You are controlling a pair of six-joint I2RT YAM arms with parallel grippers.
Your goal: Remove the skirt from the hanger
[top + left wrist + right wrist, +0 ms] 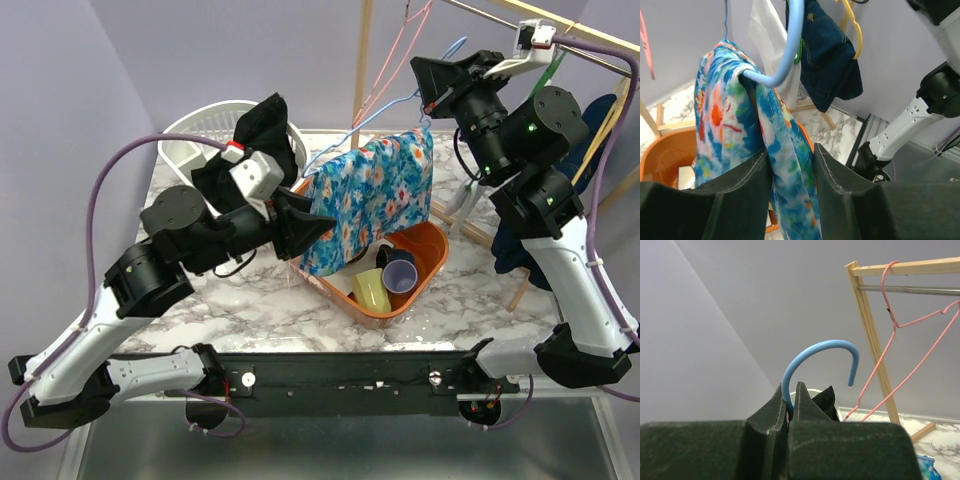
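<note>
The skirt (370, 200) is a blue floral cloth draped over a light blue hanger (372, 118), held above the orange basin. In the left wrist view a fold of the skirt (715, 115) hangs from the hanger's bar (790, 45) and runs down between my left fingers. My left gripper (318, 225) (790, 160) is closing on that fold at the skirt's lower left side. My right gripper (425, 100) (790, 390) is shut on the hanger's neck just under its blue hook (820, 347), holding it up in the air.
An orange basin (430, 250) under the skirt holds a green cup (370, 290) and a dark blue cup (400, 268). A white basket (200, 130) with a black garment stands at the back left. The wooden rack (580, 35) carries a pink hanger (395, 50) and denim clothing (830, 60).
</note>
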